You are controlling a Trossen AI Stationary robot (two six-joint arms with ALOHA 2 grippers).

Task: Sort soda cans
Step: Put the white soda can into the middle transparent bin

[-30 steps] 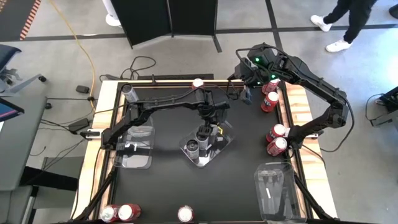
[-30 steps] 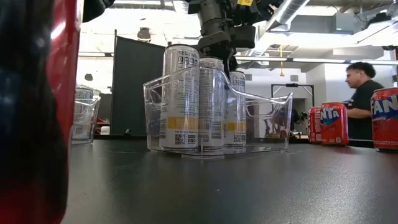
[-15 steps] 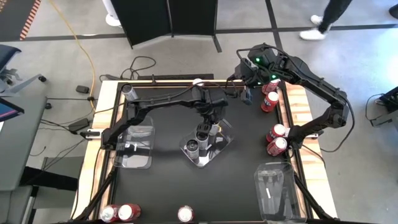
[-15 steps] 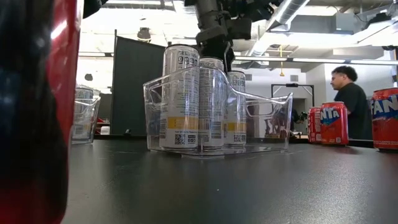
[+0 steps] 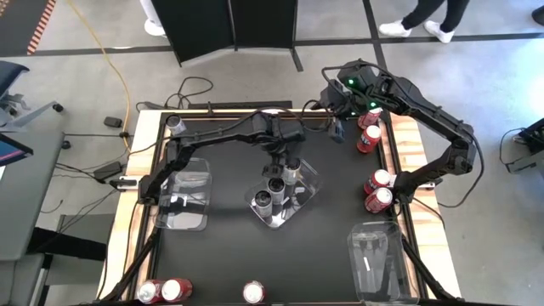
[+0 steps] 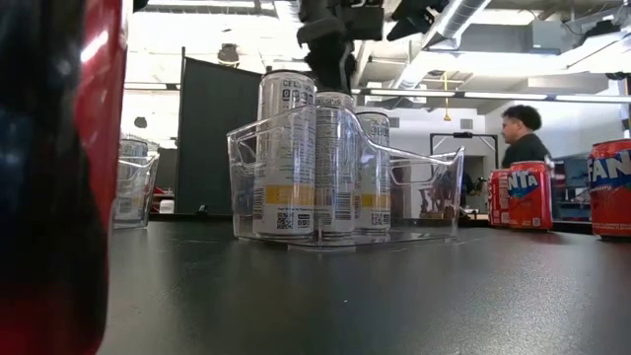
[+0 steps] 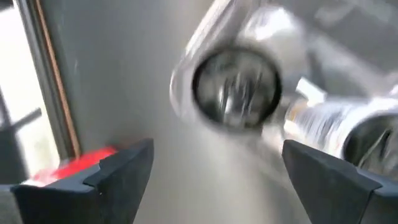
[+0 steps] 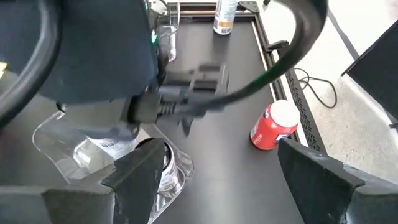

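Three silver-grey soda cans (image 5: 276, 184) stand upright in a clear tray (image 5: 308, 194) at the table's middle; the low view shows them side by side (image 6: 317, 163). My left gripper (image 5: 287, 154) hangs open above the tray's far end, to the left of the farthest can, touching nothing. My right gripper (image 5: 337, 132) waits open at the far right, high above the table. Red soda cans stand along the right edge (image 5: 369, 138), (image 5: 377, 190) and at the near edge (image 5: 163, 291). One silver can (image 5: 176, 125) stands at the far left corner.
An empty clear tray (image 5: 185, 201) lies at the left and another (image 5: 374, 259) at the near right. A red can (image 8: 273, 127) stands by the far edge. A red can (image 6: 59, 177) fills the low view's left side. A person (image 6: 523, 138) stands beyond the table.
My left gripper has risen from the farthest can in the middle tray and drawn a little toward the table's far edge, staying open. The three silver cans stand still in the tray. The person behind the table has walked on.
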